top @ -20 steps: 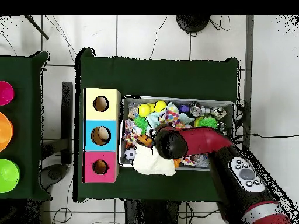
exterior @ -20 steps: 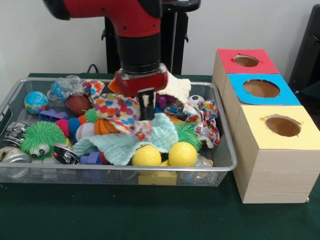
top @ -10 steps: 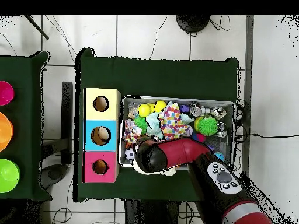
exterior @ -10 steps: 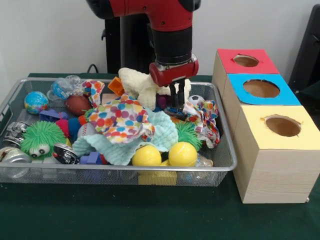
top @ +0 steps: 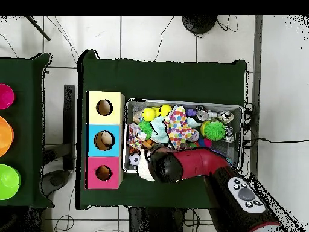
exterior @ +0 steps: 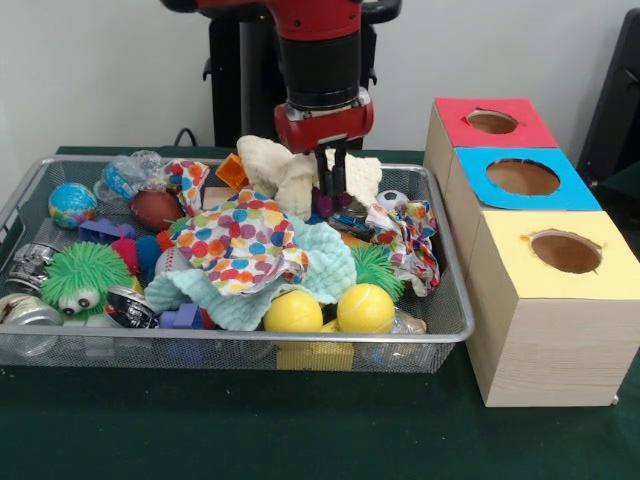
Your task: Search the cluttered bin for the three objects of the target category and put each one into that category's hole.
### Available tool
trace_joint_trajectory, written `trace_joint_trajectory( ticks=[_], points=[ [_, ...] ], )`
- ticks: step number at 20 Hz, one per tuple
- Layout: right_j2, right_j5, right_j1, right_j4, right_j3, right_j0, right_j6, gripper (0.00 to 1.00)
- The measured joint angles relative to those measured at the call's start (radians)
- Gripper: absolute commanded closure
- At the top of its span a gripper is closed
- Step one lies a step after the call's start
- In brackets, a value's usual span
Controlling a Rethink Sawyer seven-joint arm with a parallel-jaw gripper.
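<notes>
The gripper hangs over the far side of the wire mesh bin, fingers a little apart and just above the cream fuzzy cloth. That cloth looks light and floppy, so I'd pinch a raised fold. The bin is crammed, with its rim close behind, but there's open air above toward the three boxes.
</notes>
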State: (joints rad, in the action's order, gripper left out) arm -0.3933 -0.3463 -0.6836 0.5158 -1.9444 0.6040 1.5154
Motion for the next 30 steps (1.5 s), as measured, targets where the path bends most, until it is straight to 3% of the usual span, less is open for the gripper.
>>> trace_joint_trajectory(
  ticks=[11,23,30],
  points=[
    [-0.004,-0.131,-0.030,-0.003,0.021,0.093,0.000,1.00],
    [-0.027,-0.140,0.021,0.022,0.079,0.259,0.000,1.00],
    [-0.046,-0.168,0.048,0.022,0.132,0.302,0.000,1.00]
  ],
)
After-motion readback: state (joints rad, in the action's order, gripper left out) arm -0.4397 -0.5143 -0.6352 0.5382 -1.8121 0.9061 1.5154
